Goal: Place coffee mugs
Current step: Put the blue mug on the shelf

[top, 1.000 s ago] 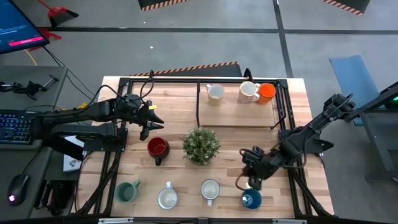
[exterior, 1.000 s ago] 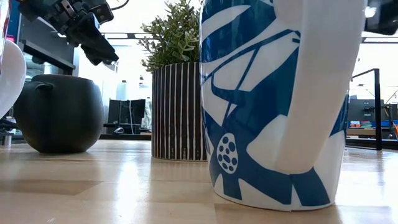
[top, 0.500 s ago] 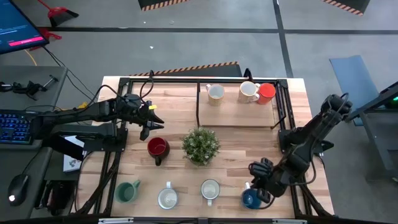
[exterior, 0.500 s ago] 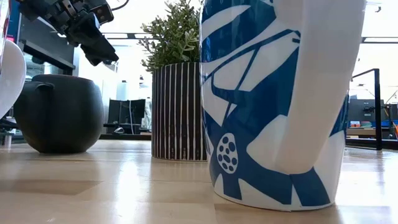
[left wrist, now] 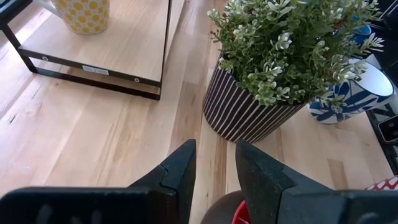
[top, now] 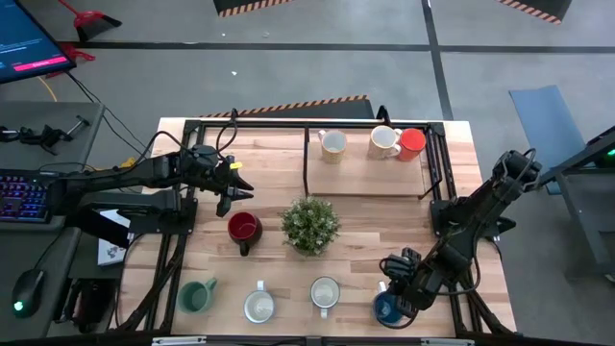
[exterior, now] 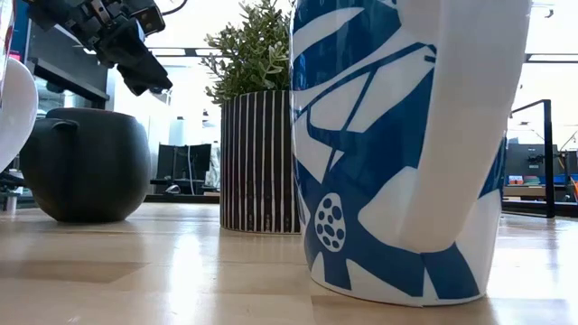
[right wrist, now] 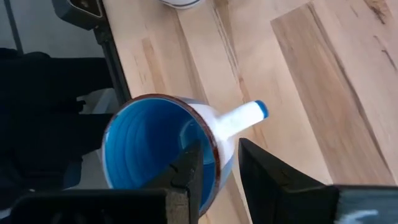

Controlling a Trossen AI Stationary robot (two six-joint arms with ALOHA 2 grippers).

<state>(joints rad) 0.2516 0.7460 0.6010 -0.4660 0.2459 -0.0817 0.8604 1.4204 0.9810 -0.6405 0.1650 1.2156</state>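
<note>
Blue-glazed round ceramic mug at table's near right edge, rim between open right gripper fingers, not yet gripped. Three mugs on rear shelf. Left gripper hovering, fingers slightly apart, empty.

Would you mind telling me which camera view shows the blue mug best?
The right wrist view: the blue mug fills it, showing its glazed inside, rim and handle. The high view shows it small, partly under the right gripper. The left wrist view catches only a sliver behind the plant.
</note>
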